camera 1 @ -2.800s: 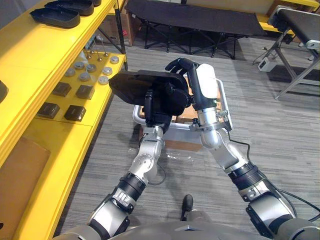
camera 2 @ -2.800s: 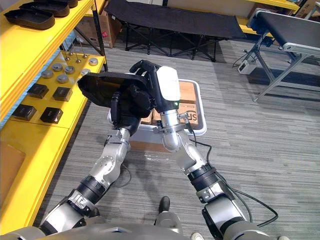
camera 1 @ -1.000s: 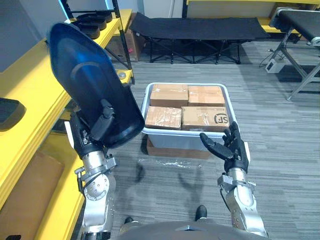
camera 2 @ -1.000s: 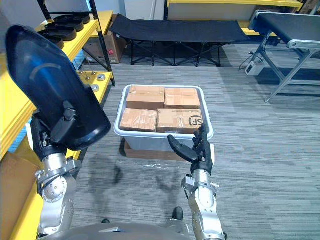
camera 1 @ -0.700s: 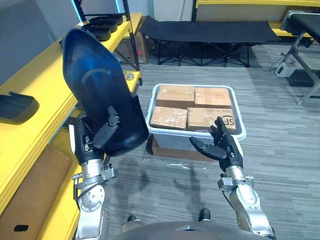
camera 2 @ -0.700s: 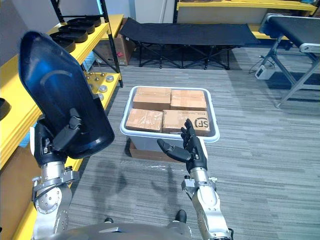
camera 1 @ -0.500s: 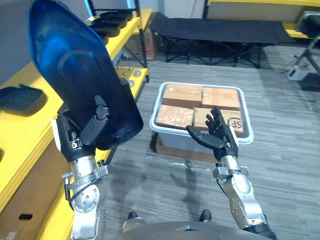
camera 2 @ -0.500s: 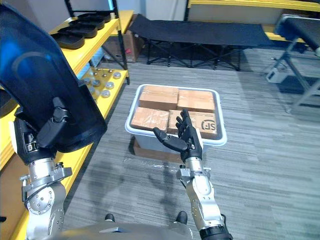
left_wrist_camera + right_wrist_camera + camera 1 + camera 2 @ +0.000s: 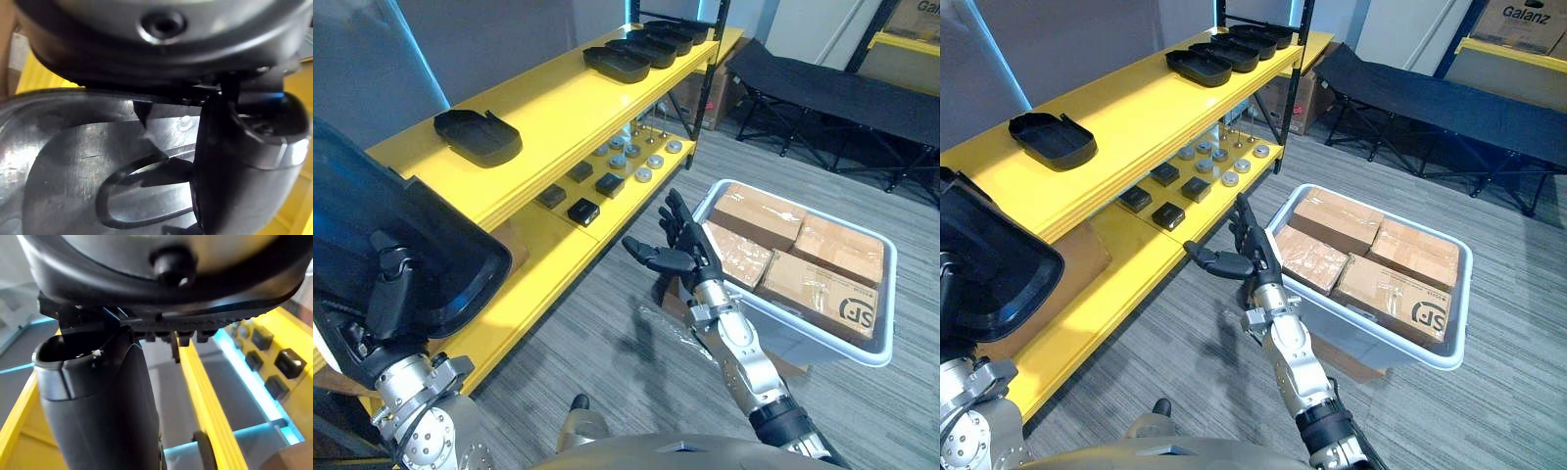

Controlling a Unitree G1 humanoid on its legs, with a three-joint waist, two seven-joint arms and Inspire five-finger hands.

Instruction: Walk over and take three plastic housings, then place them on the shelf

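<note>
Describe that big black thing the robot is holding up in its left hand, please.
The plastic housing is a large, glossy black shell with a rounded outline and raised rim, hollow side facing the camera. The wrist view shows an oval ridge inside. It is held tilted before the yellow shelf. The left hand grips it, thumb on the inner face.

Glossy, smooth dark plastic housing [image 9: 440,245], faintly scuffed. Matt black housings [image 9: 478,137] on a smooth yellow-painted shelf [image 9: 558,108]. Brown cardboard boxes [image 9: 756,215] with shiny tape, in a smooth pale plastic bin [image 9: 803,338]. Grey ribbed carpet floor [image 9: 607,333].
</note>
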